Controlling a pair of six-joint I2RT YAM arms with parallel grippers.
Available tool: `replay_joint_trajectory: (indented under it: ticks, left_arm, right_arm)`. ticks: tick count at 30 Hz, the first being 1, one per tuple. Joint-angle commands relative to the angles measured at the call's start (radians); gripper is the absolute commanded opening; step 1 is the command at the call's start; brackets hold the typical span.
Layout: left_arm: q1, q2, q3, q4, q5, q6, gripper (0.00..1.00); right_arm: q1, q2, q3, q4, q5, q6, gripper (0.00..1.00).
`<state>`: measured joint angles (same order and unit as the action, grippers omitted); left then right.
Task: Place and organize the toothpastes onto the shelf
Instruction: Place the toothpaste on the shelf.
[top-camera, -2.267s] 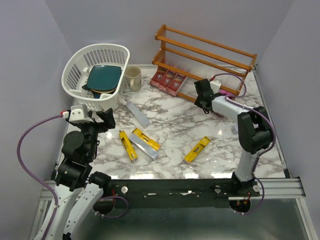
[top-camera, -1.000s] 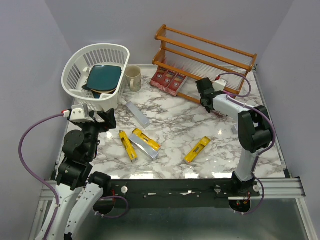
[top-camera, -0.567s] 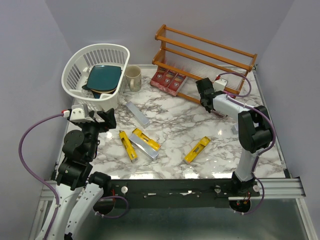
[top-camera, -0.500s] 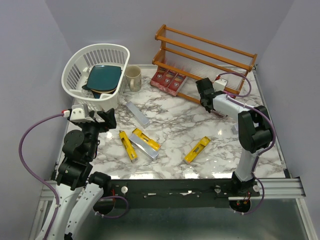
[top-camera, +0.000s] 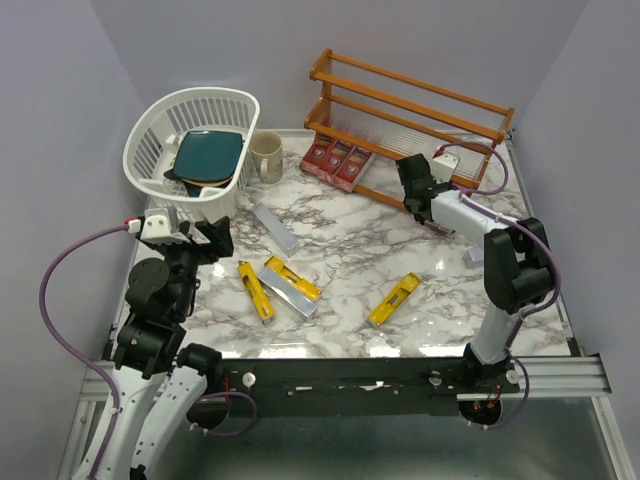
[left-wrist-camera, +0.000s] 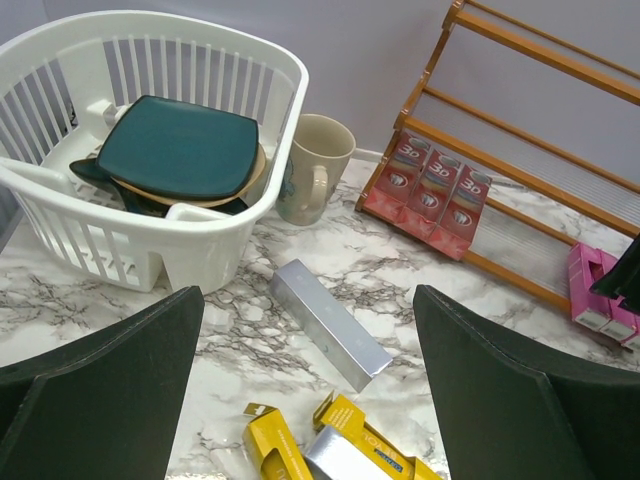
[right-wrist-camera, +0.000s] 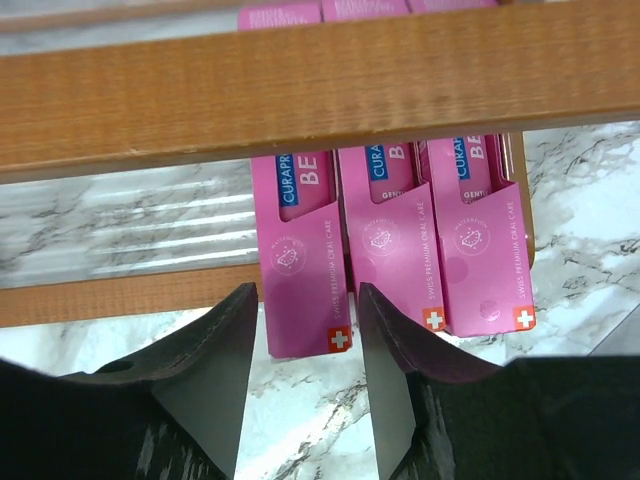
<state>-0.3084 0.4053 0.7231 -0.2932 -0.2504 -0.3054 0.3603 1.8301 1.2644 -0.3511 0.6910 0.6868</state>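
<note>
Right end effector (right-wrist-camera: 305, 305), parted and empty, faces three magenta-pink toothpastes (right-wrist-camera: 390, 240) abreast on the shelf (right-wrist-camera: 300, 80).

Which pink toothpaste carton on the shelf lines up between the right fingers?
The leftmost magenta-pink carton in the right wrist view: only its near end lies in the gap between the fingers.

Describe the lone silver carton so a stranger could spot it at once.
Find the white basket at the far left of the marble table. Just in front of it and the beige mug, a silver-grey carton lies diagonally. Unlike the other silver carton, which is pressed against a yellow one, it touches nothing.
</note>
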Motion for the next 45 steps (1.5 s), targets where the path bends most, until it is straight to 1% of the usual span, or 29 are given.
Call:
replay_joint_trajectory:
  ticks: [1,6,7,10,18,25,32,37,39,45]
  left_arm:
    - [0.009,0.001,-0.014,0.02,0.023,-0.009,0.96]
    - [0.012,0.0,-0.014,0.02,0.023,-0.009,0.96]
    - [0.012,0.001,-0.014,0.02,0.026,-0.009,0.96]
    - [0.012,0.0,-0.013,0.019,0.026,-0.009,0.96]
    - [0.012,0.0,-0.014,0.019,0.026,-0.011,0.96]
    - [0.012,0.0,-0.017,0.02,0.03,-0.011,0.96]
    - [0.012,0.003,-0.017,0.022,0.031,-0.011,0.96]
    - [0.012,0.007,-0.017,0.019,0.03,-0.011,0.96]
    - [0.014,0.009,-0.017,0.02,0.031,-0.011,0.96]
    - [0.017,0.012,-0.017,0.02,0.03,-0.009,0.96]
  right_arm:
    - [0.029,-0.071,-0.023,0.06,-0.021,-0.036,0.54]
    - [0.068,-0.074,-0.019,0.127,-0.073,-0.076,0.53]
    - [0.068,-0.068,-0.013,0.132,-0.108,-0.084,0.53]
    - [0.068,-0.028,0.023,0.132,-0.131,-0.086,0.53]
    - [0.065,0.061,0.069,0.133,-0.123,-0.084,0.53]
    - [0.039,0.116,0.098,0.06,-0.099,-0.018,0.53]
    - [0.017,0.112,0.079,0.034,-0.064,0.011,0.53]
    - [0.012,0.103,0.069,0.044,-0.076,0.01,0.53]
    - [0.011,0.097,0.066,0.053,-0.094,0.007,0.53]
    - [0.011,0.006,0.015,0.145,-0.195,-0.058,0.54]
